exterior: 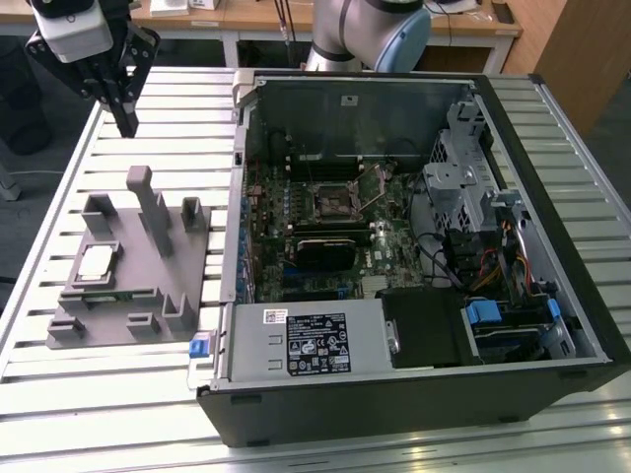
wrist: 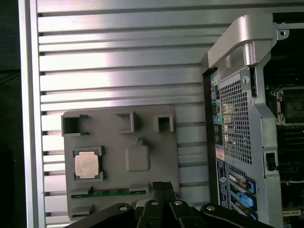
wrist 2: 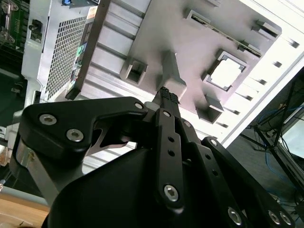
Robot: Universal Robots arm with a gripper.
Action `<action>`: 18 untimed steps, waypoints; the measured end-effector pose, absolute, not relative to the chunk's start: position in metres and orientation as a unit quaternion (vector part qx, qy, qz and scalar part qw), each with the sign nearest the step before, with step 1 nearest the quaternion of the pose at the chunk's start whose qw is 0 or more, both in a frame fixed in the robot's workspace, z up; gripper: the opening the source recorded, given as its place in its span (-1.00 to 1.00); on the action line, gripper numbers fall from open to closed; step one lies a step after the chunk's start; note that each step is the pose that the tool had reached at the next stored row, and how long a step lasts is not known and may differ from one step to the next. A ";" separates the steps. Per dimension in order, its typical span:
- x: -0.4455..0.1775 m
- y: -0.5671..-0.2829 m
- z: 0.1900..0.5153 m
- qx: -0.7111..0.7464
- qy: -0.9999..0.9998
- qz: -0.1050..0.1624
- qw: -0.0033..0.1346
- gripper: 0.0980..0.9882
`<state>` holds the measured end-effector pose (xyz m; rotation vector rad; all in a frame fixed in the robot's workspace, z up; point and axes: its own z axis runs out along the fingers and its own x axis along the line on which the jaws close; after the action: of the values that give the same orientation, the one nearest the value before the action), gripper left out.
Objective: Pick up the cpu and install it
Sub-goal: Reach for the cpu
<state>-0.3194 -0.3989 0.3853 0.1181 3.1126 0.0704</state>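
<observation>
A slatted metal table carries an open computer case on the exterior view's right and a grey holder on its left. Desks stand behind the table.

The cpu lies flat, silver top up, in a square pocket of the holder, well apart from the socket on the board inside the case. Both wrist views show it seated there too. A green memory stick lies in a slot of the holder just beside the pocket.

The gripper hangs in the air over the table's far edge, above the holder and apart from it. Its fingers are pressed together with nothing between them. In the second wrist view the tips seem to point at an upright post of the holder, though how high above it they are is hard to tell.
</observation>
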 end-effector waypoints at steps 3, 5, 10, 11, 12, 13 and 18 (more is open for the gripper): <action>-0.326 -0.399 0.385 0.038 0.999 0.024 0.013 -0.98; -0.331 -0.399 0.385 0.038 0.999 0.025 0.013 -0.98; -0.340 -0.399 0.385 0.038 0.999 0.025 0.013 -0.98; -0.342 -0.399 0.385 0.038 0.999 0.025 0.013 -0.98; -0.343 -0.399 0.385 0.038 0.999 0.025 0.013 -0.98; -0.344 -0.399 0.385 0.038 0.999 0.025 0.013 -0.98; -0.350 -0.399 0.385 0.038 0.999 0.025 0.013 -0.98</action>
<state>-0.3503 -0.3989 0.3846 0.1182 3.1125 0.0775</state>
